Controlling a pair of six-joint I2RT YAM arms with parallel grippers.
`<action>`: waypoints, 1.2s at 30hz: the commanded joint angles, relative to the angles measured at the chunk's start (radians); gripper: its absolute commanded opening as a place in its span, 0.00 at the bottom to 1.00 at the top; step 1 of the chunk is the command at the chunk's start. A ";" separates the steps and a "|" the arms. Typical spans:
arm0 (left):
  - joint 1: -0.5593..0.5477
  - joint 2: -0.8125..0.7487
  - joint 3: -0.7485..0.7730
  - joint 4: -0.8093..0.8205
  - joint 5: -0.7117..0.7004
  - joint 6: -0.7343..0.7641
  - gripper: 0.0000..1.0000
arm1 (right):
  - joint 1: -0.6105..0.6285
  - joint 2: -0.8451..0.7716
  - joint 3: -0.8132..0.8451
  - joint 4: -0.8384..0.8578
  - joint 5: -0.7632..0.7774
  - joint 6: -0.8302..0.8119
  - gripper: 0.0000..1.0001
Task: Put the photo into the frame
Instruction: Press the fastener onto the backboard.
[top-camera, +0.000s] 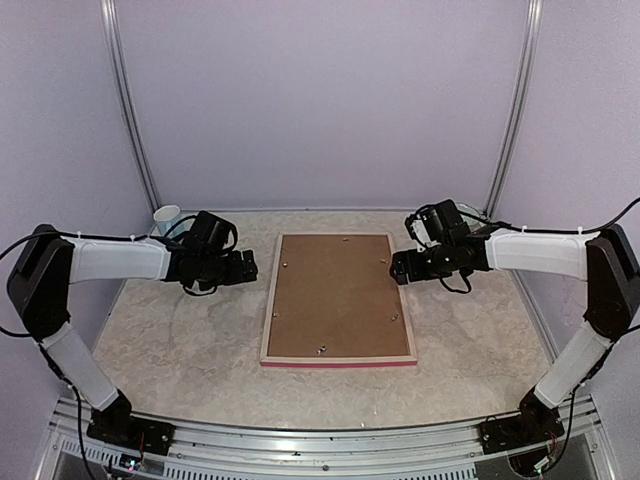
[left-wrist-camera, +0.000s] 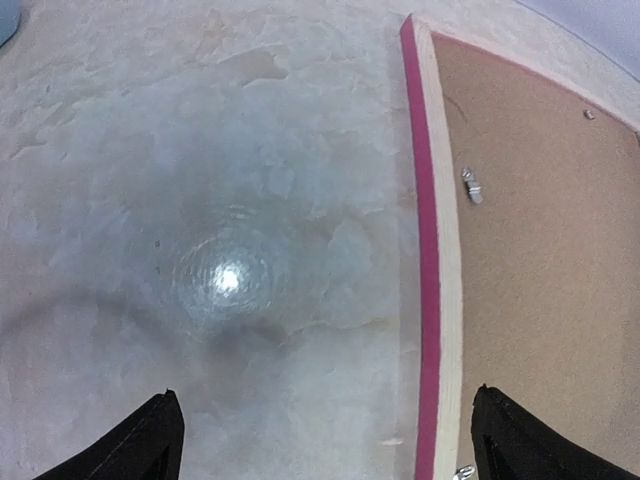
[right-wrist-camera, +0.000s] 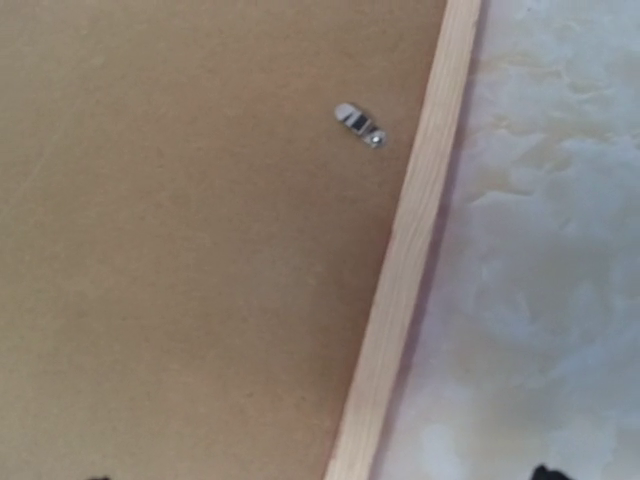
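While the frame (top-camera: 268, 322) lies face down mid-table with the backing board (top-camera: 335, 295) seated in it, my left gripper (top-camera: 248, 267) and right gripper (top-camera: 398, 268) hover spread and empty beside its long rails. I see no photo; perhaps it already sits under the board.

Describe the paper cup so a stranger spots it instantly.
On the marbled table, go to the far-left corner, behind the left arm. The small pale paper cup stands there: a round, upright thing, while the pink-edged wooden frame lies flat mid-table.
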 joint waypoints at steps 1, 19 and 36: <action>0.012 0.073 0.143 0.053 0.057 0.032 0.99 | 0.003 -0.011 0.004 0.024 0.039 -0.049 0.91; 0.035 0.431 0.494 -0.010 0.132 0.108 0.99 | 0.004 -0.045 -0.118 0.135 0.112 -0.056 0.91; -0.047 0.374 0.384 0.050 0.093 0.068 0.99 | 0.067 -0.054 -0.243 0.149 0.051 -0.001 0.87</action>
